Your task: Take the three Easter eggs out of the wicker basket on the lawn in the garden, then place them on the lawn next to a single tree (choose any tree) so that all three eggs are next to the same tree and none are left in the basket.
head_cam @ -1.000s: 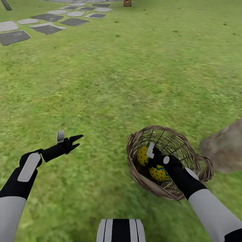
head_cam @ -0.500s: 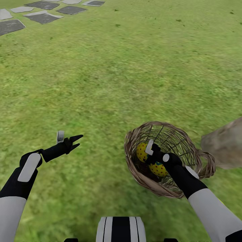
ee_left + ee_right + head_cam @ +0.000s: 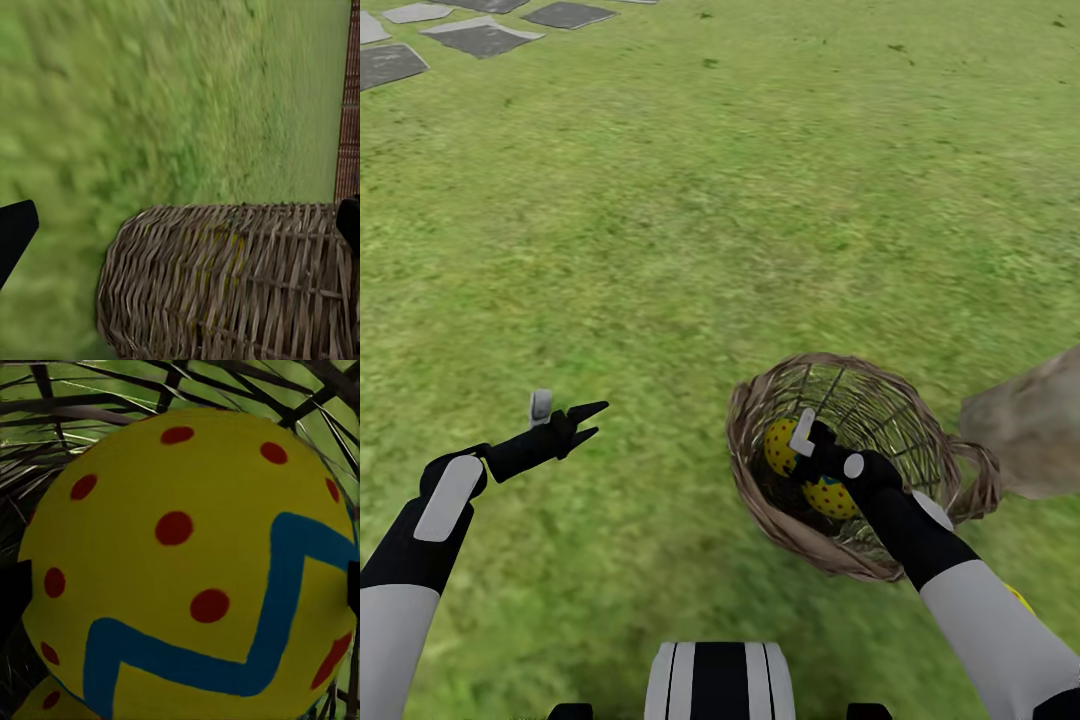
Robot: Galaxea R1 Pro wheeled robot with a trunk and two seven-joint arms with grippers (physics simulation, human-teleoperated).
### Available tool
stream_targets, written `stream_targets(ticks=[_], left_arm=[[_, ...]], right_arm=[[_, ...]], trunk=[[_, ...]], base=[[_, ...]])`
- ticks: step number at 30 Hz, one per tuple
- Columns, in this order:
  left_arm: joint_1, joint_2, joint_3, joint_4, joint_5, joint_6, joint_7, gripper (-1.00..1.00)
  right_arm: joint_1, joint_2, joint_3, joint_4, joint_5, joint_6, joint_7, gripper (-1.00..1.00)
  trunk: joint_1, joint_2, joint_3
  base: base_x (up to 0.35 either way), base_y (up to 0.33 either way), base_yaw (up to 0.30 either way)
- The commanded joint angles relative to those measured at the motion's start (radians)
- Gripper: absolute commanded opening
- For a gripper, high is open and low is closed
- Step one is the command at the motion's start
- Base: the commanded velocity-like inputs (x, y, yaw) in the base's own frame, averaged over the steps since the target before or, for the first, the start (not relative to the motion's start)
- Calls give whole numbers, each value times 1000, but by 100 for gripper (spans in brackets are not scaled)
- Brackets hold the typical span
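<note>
The brown wicker basket (image 3: 760, 480) stands on the lawn (image 3: 660, 250) at the lower right. Two yellow Easter eggs lie in it, one (image 3: 778, 443) at its left side and another (image 3: 830, 498) beneath my wrist. My right gripper (image 3: 807, 447) reaches down inside the basket. In the right wrist view one egg (image 3: 180, 547) sits very close between the spread fingertips (image 3: 11, 592), which show at both sides of it. My left gripper (image 3: 588, 420) hovers open above bare grass left of the basket (image 3: 225, 285).
The tree, a pale grey-brown mottled trunk (image 3: 1030, 425), rises just right of the basket. A sliver of yellow (image 3: 1016, 597) shows beside my right forearm. Grey stepping stones (image 3: 480, 38) lie far off at the upper left. A brown slat fence (image 3: 349, 97) bounds the grass.
The whole head view has shifted, so the camera moved: stones and basket sit higher in the picture. My right gripper stays in the basket over the eggs. The left arm holds still.
</note>
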Motion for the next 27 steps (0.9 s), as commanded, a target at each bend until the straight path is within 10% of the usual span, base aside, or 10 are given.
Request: stream_targets(ticks=[1, 27], left_arm=[[-1, -1, 1, 1, -2, 5, -4, 100], [0, -1, 0, -1, -5, 15, 5, 100]], right_arm=[[0, 0, 3, 112, 0, 6, 4, -100], [0, -2, 4, 108, 0, 6, 6, -100]], trunk=[[0, 0, 3], [-11, 5, 92]], base=[[0, 0, 0], [-9, 0, 0]])
